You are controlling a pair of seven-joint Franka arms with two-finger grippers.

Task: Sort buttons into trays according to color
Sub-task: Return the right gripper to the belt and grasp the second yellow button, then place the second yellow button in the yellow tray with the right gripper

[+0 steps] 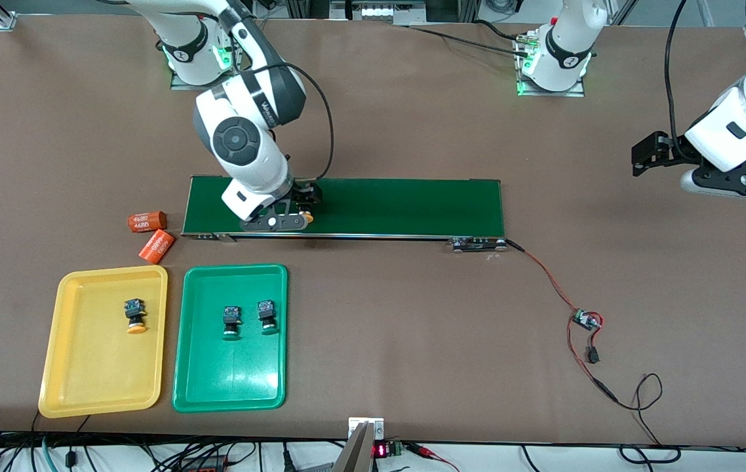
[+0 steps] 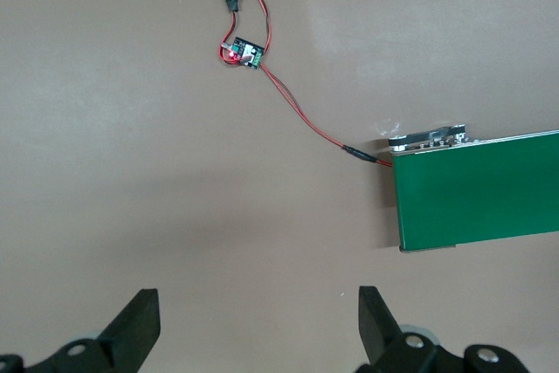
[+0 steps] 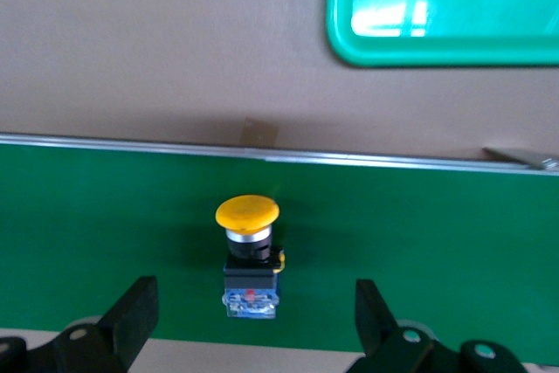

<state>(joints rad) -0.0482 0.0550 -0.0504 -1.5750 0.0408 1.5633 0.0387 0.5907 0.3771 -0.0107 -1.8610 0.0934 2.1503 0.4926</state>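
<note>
the right gripper [image 1: 301,211] hangs low over the belt [image 1: 406,206] at the right arm's end, jaws wide open and holding nothing. a yellow button [image 3: 248,255] lies on the belt between the open fingers [image 3: 131,312], touched by neither. the yellow tray [image 1: 71,387] holds one yellow button [image 1: 135,316]; the green tray [image 1: 229,387] beside it holds two green buttons [image 1: 231,322], side by side. two orange cylinders [image 1: 147,221] lie on the surface between the yellow tray and the belt's end. the left gripper [image 2: 258,325] waits over bare surface past the belt's other end, jaws wide open, empty, with a small wired board [image 2: 243,54] near.
</note>
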